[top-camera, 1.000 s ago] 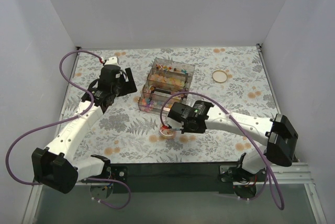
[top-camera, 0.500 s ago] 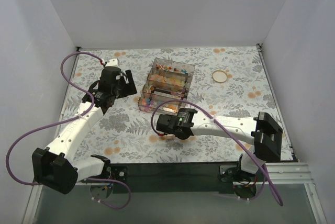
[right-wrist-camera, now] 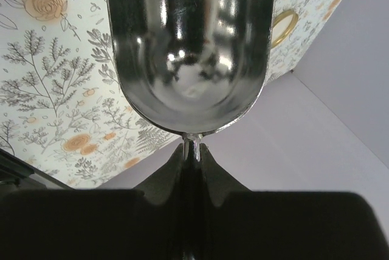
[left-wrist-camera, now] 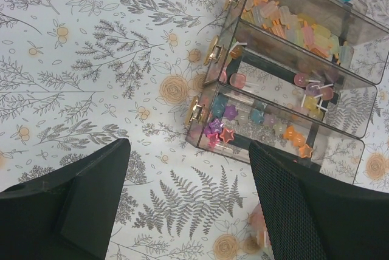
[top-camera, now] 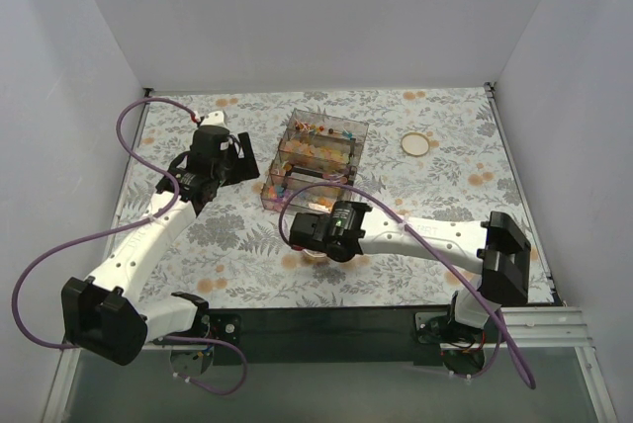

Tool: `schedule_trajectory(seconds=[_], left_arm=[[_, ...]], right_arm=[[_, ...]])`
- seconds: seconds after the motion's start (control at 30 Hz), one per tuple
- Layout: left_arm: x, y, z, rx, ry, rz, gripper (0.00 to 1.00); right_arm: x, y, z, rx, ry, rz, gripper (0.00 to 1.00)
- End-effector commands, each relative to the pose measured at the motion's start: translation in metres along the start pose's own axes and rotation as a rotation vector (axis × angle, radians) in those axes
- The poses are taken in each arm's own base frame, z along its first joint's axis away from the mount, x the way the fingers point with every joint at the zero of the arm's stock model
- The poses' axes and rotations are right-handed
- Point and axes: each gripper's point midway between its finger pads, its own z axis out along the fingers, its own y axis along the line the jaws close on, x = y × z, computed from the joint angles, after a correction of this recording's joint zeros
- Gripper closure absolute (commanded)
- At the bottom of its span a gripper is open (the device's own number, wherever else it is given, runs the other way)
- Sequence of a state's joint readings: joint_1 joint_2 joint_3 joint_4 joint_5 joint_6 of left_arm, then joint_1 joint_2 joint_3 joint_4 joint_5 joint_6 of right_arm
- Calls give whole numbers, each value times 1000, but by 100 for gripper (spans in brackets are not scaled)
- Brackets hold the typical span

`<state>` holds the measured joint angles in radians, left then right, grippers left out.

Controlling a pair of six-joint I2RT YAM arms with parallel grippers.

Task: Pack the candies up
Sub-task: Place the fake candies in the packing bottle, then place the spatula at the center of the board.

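Note:
A clear box (top-camera: 316, 154) with four compartments holds candies (left-wrist-camera: 290, 22), among them stars and lollipops. A small round container of candies (top-camera: 316, 253) stands on the cloth in front of the box. It shows blurred beside my left finger's edge in the left wrist view (left-wrist-camera: 260, 228). My right gripper (top-camera: 309, 230) hovers just over that container, shut on the handle of a metal scoop (right-wrist-camera: 188, 47). The scoop's bowl is empty. My left gripper (top-camera: 234, 158) is open and empty left of the box, its jaws wide apart (left-wrist-camera: 188, 211).
A round tan ring or lid (top-camera: 415, 143) lies at the back right and also shows in the right wrist view (right-wrist-camera: 283, 27). The floral tablecloth (top-camera: 227, 235) covers the table. White walls enclose three sides. Purple cables loop off both arms.
My right arm has swung left and turned its wrist, so the gripper with the scoop now covers most of the small container. The left arm has hardly moved.

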<state>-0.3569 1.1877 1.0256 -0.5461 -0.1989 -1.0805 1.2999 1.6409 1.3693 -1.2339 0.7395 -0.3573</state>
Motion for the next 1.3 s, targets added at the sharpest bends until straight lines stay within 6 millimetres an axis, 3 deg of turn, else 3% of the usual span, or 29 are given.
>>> schedule_trajectory(seconds=[0.0, 0.3, 0.47, 0.63, 0.77, 1.1, 1.27], left_arm=[[-3, -3, -2, 12, -9, 11, 22], [0, -5, -1, 25, 3, 8, 22], [6, -4, 0, 27, 16, 10, 22], [10, -3, 1, 29, 24, 9, 22], [18, -3, 4, 39, 42, 11, 22], [37, -10, 18, 71, 115, 3, 22], [46, -14, 32, 76, 153, -9, 22]], right_arm=[[2, -4, -11, -29, -49, 86, 99], [-6, -3, -1, -182, -151, 303, 99], [-3, -8, 7, -207, -176, 324, 99], [11, -21, 22, -249, -218, 475, 99], [11, -27, 25, -240, -229, 446, 99], [-12, -38, 54, -322, -276, 446, 99], [-36, -70, 60, -286, -291, 413, 99]])
